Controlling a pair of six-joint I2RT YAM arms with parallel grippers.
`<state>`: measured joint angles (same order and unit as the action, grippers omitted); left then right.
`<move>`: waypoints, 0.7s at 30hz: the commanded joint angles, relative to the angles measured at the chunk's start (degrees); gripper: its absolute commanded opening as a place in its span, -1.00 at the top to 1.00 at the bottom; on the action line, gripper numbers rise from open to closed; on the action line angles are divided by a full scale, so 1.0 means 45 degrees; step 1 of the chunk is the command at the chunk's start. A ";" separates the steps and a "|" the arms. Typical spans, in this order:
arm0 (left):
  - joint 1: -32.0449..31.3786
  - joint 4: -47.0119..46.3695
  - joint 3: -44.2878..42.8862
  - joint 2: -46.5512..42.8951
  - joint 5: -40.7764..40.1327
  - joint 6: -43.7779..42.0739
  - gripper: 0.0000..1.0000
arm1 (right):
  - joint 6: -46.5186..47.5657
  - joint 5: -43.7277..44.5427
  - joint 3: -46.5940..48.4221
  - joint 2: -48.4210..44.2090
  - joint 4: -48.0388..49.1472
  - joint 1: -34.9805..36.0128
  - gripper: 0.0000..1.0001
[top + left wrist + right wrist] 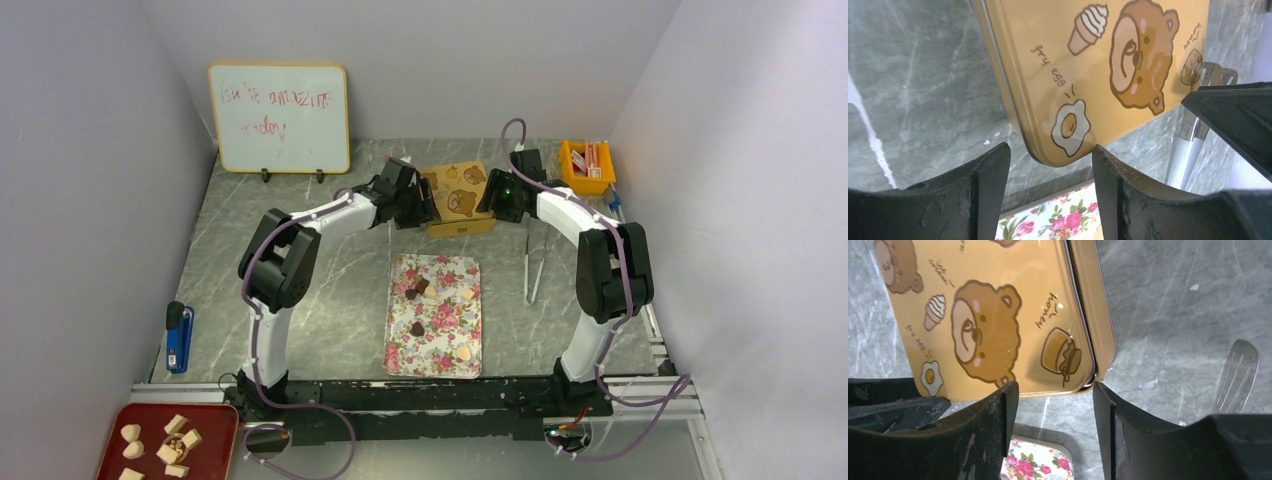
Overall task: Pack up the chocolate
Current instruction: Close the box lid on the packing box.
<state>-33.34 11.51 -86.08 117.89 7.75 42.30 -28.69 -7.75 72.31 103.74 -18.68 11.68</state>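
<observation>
Your left gripper (pixel 1050 150) and right gripper (pixel 1054 385) both stand partly open and empty, each framing a corner of the bear tin (pixel 462 190). The chocolate (pixel 417 328) lies scattered on the flowered tray (pixel 405 360).

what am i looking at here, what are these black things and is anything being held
It is a robot with two arms bolted at the near edge of a table. The wide picture comes from a camera above and behind them. The close-ups come from wrist cameras, so the black shapes are each arm's own fingers. The left gripper and right gripper stand open at a yellow bear tin, holding nothing. Also on the table: a floral tray with small chocolates, metal tongs, a whiteboard, an orange bin.
</observation>
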 commanded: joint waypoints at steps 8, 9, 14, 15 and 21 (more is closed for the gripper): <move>0.0965 0.0058 -0.0538 -0.1904 0.0113 -0.0328 -0.32 | 0.0542 0.0539 0.1606 -0.0323 -0.0782 0.0034 -0.20; 0.1006 0.0033 -0.0428 -0.2049 0.0072 -0.0320 -0.32 | 0.0560 0.0622 0.1606 -0.0369 -0.0805 0.0025 -0.20; 0.1323 -0.0572 0.0871 -0.2977 -0.0735 0.0032 -0.30 | 0.0670 0.1523 0.1627 -0.0398 -0.0981 0.0012 -0.20; 0.1409 -0.0642 0.1134 -0.3077 -0.0861 0.0177 -0.29 | 0.0645 0.1634 0.1675 -0.0330 -0.1030 -0.0048 -0.20; 0.1787 -0.0561 0.1992 -0.3116 -0.1418 0.0778 -0.18 | 0.0527 0.1913 0.2126 0.0075 -0.1084 -0.0473 -0.12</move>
<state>-26.41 9.72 -78.87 104.53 4.38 43.48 -26.65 -2.26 78.11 103.85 -23.46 11.00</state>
